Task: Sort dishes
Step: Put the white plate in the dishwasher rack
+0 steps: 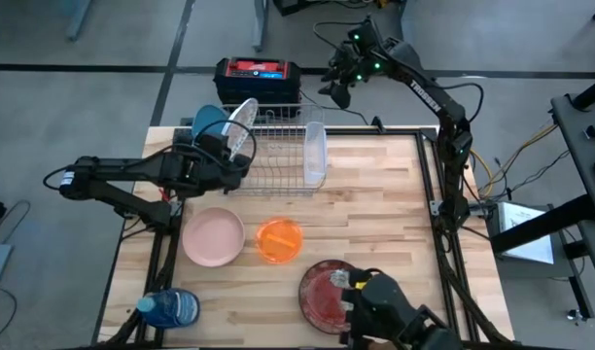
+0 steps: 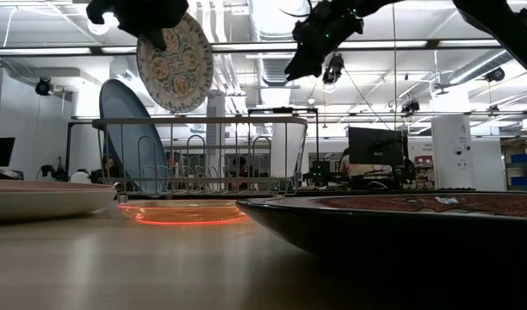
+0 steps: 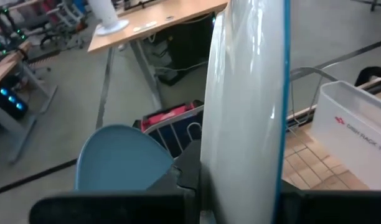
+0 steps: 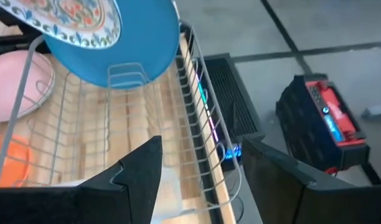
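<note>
My left gripper (image 1: 229, 154) is shut on the ornate teal-white patterned plate (image 1: 245, 121), holding it over the left end of the wire dish rack (image 1: 278, 156). A large plain blue plate (image 1: 208, 122) stands on edge in the rack's slots just behind it. A pink dish (image 1: 214, 236), a translucent orange bowl (image 1: 279, 240) and a dark red patterned plate (image 1: 329, 292) rest on the table nearer the front. My right gripper (image 1: 336, 89) hangs open and empty beyond the table's far edge, high over the floor. My left gripper pinches the patterned plate's rim (image 3: 240, 205) between its two fingers, one on the decorated face and one on the white back. The fingers come from the table's left, slanting a little downward. The plate (image 2: 175, 60) stands nearly on edge, lifted just above the rack's top rail.
A clear plastic container (image 1: 315, 152) stands at the rack's right end. A blue water bottle (image 1: 171, 308) lies at the near left corner. A black and red box (image 1: 259, 76) sits on the floor past the far edge. Bare wood lies at the table's right.
</note>
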`<state>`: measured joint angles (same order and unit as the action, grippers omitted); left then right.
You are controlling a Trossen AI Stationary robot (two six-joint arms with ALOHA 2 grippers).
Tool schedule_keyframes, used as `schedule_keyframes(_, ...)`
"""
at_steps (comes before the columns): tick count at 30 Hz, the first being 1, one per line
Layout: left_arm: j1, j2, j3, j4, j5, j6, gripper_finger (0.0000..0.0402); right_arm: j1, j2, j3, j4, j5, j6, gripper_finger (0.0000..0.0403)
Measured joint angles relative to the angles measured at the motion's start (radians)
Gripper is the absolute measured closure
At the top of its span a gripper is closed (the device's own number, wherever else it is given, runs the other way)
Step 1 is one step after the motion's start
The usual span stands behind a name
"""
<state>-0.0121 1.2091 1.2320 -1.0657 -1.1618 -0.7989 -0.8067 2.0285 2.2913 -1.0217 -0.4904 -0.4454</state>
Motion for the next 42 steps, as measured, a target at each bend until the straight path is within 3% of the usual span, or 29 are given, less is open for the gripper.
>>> schedule_keyframes(12,0.030,0.055,-0.002,-0.138,0.022,-0.175,0.0376,-0.003,0.000,-0.106,0.000,-0.007,-0.043,0.0203)
schedule_keyframes(27,0.085,0.155,-0.004,-0.281,0.057,-0.360,0.0376,-0.013,0.001,-0.117,0.001,-0.007,-0.065,0.0204)
schedule_keyframes(42,0.122,0.224,-0.004,-0.301,0.082,-0.465,0.0376,-0.013,0.001,-0.134,0.001,-0.007,-0.076,0.0204)
